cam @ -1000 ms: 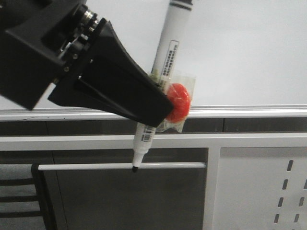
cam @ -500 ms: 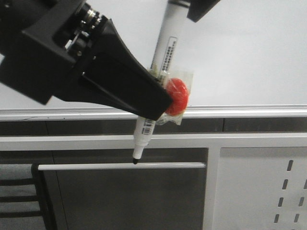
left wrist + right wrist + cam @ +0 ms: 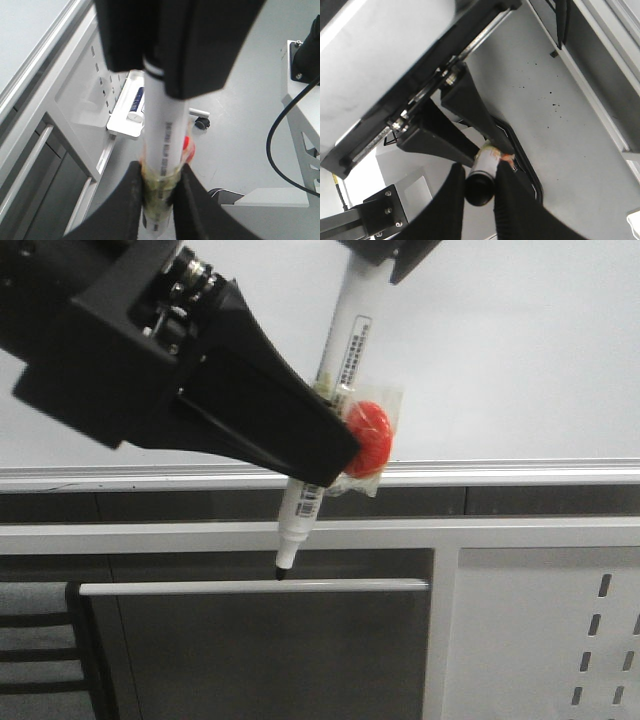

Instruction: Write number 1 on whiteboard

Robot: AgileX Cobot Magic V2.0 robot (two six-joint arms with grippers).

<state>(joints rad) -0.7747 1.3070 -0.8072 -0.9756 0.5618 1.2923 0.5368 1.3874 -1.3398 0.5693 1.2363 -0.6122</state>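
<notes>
- Nearest to me in the front view, the left gripper (image 3: 335,455) fills the upper left, its black fingers (image 3: 270,420) clamped on the middle of the marker (image 3: 345,350); the left wrist view shows both jaws pressed against the barrel.
- The marker is tilted, black tip (image 3: 281,576) down and left, in front of a thin white bar (image 3: 250,587).
- A red round piece in clear wrap (image 3: 368,440) is stuck to the barrel just right of the fingers.
- The right gripper (image 3: 385,252) enters at the top edge, closed around the marker's upper black end, as the right wrist view confirms.
- Farther back, the whiteboard (image 3: 520,350) spans the scene above its silver rail (image 3: 520,473); I see no stroke on it.
- A white slotted panel (image 3: 560,640) sits lower right.
</notes>
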